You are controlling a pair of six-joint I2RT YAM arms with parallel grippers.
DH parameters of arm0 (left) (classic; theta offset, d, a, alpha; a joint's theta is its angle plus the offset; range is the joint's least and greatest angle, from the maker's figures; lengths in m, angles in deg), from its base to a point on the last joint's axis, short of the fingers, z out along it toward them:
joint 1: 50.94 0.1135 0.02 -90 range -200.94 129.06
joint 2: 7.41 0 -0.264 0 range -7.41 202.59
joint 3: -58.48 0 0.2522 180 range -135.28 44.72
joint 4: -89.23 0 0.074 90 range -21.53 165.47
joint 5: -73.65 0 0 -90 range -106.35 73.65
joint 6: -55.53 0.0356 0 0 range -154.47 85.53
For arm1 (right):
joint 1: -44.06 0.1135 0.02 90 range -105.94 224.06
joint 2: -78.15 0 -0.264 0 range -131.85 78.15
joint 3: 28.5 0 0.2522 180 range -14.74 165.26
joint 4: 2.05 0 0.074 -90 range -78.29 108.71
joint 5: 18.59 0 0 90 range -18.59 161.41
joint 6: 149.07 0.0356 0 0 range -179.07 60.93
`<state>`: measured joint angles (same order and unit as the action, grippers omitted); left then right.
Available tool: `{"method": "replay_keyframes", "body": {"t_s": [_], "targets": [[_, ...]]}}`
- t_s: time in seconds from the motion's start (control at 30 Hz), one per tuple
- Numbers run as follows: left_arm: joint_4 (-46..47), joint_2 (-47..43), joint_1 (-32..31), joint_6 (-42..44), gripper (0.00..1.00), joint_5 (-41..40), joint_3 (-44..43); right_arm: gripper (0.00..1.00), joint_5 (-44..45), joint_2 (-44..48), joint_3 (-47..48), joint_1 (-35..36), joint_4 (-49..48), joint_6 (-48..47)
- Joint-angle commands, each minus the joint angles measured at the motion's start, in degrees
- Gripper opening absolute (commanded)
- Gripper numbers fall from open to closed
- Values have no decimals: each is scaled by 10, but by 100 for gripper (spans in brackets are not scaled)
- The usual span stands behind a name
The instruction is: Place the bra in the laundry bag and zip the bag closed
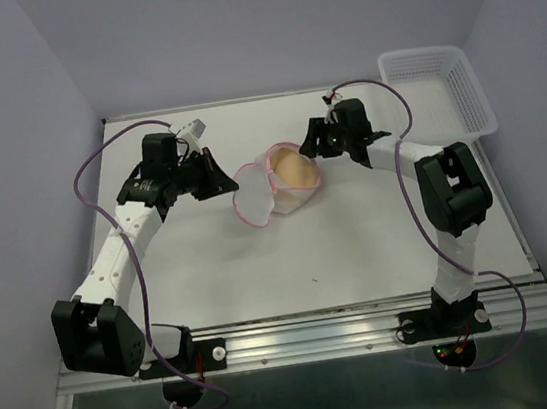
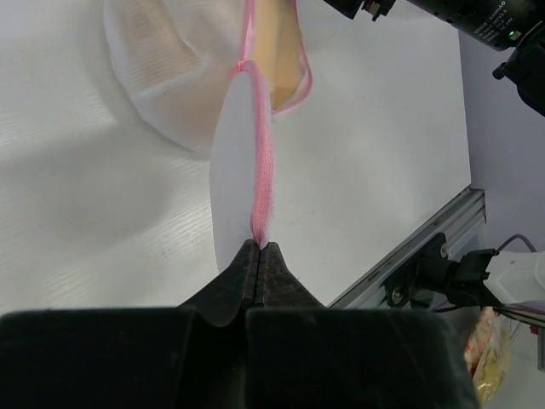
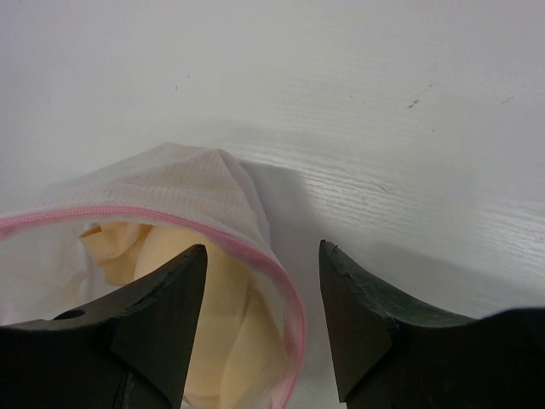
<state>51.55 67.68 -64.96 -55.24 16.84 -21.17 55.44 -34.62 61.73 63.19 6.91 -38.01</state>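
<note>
Bra (image 1: 292,170): inside the bag, beige lump showing thru the mouth. Looks fully in, no strap seen hanging out.
Laundry bag (image 1: 291,200): near table centre, a bit toward 12 o'clock. Mouth gaping, flap (image 2: 232,187) swung out toward 8 o'clock of the bag body.
Zip rim (image 2: 264,170): pink, unzipped as far as can be seen. Slider not visible in any view, can't tell where it sits.
Left gripper (image 2: 258,249): at bag's 9 o'clock. Fingers clamped tight on the flap edge, pink rim pinched betw. them, flap lifted and seen edge-on from the left wrist.
Right gripper (image 3: 262,249): at bag's 1 o'clock. Fingers apart, holding nothing. One tip is over the bra and mouth, the other outside over bare table, rim running betw. them.
Stage (my read): bra-in part done, closing part not begun.
Step in hand: prob. right takes hold of the far rim so the bag is anchored while the flap comes over.
How to do it well: close right on mesh + rim only, not on bra padding. Hold the left pinch firm and bring the flap across toward 2 o'clock so both rim halves meet. Find the slider before pulling. Pull along the rim w/ the other hand holding just behind it so the mesh doesn't bunch.
Risk: soft mesh may drag across the table (image 1: 359,244); bra could bulge up & foul the zip.
Basket (image 1: 468,88): far corner at 2 o'clock, well apart, not involved.
</note>
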Motion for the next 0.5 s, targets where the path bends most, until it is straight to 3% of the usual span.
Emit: {"method": "replay_keyframes", "body": {"t_s": [0.0,0.17,0.27,0.3,0.37,0.4,0.47], "targets": [[-2,-21,4,15,0,8,2,61,-15,-15,28,-3,-29,-13],[-7,-21,7,19,0,8,-5,57,-29,-25,25,-3,-29,-14],[-9,-22,9,20,0,6,-6,46,-28,-20,11,-3,-28,-15],[-10,-24,11,20,0,6,-5,34,-22,-14,9,-3,-28,-15],[-10,-26,13,19,0,5,-5,24,-10,-5,5,-3,-25,-17],[-11,-26,13,20,0,5,-6,15,-4,2,4,-3,-20,-18],[-11,-28,14,21,0,5,-11,8,12,28,7,-3,-9,-26]]}}
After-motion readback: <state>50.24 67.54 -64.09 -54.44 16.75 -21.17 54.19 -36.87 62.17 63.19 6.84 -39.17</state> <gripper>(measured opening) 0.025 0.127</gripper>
